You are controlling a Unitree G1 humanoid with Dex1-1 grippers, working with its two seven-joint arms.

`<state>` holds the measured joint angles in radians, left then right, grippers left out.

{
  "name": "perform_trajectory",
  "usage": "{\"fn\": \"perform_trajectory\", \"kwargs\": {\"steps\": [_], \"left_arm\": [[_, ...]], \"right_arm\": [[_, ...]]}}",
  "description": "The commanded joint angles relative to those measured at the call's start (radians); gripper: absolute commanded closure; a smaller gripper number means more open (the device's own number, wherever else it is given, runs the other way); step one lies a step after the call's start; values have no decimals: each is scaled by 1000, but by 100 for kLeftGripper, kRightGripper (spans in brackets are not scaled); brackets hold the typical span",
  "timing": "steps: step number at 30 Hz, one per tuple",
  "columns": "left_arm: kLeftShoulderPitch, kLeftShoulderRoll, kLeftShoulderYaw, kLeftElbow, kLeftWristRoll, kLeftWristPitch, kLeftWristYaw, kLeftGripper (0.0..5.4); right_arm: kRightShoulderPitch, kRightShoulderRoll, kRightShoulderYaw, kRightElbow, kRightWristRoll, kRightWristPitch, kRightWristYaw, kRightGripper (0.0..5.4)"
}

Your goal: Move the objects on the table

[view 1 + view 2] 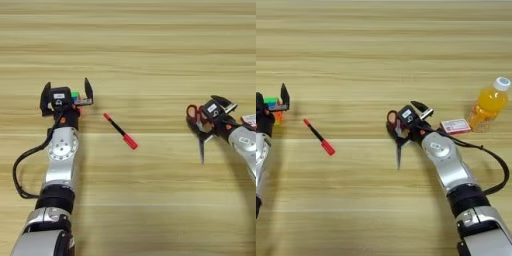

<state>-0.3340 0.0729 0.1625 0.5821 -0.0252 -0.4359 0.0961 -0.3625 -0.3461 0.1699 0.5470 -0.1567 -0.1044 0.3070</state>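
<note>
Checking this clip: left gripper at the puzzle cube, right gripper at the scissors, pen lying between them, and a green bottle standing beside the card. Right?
Not quite: the bottle beside the card is orange with a white cap, not green, as the right eye view shows. The rest holds: left gripper at the puzzle cube, right gripper at the scissors, pen between.

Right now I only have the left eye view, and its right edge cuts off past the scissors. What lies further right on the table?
Observer: An orange juice bottle with a white cap stands upright there.
Operator: Anything between it and the right gripper?
Observer: A small red and white card lies flat, just left of the bottle.
Operator: How much of the right arm shows?
Observer: All of the forearm, with a black cable looping off its right side; the right gripper is over the scissors handles.
</note>
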Motion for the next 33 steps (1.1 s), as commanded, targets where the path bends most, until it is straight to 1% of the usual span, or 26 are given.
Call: {"fn": "perform_trajectory", "kwargs": {"steps": [1,15,21,27,30,33], "left_arm": [[-14,8,1,9,3,10,4,0],[-14,8,2,9,3,9,5,0],[-16,9,2,13,3,9,4,0],[-17,14,2,24,4,10,2,0],[-18,15,1,27,4,10,2,0],[-17,17,1,27,3,9,2,0]], "right_arm": [[58,-38,0,53,-29,54,6,2],[68,-71,-24,81,-29,44,7,2],[67,-69,-36,76,-19,39,6,2],[71,3,-99,11,109,-30,44,2],[72,33,-119,-12,156,-54,56,2],[79,52,-125,-36,183,-78,69,2]]}}
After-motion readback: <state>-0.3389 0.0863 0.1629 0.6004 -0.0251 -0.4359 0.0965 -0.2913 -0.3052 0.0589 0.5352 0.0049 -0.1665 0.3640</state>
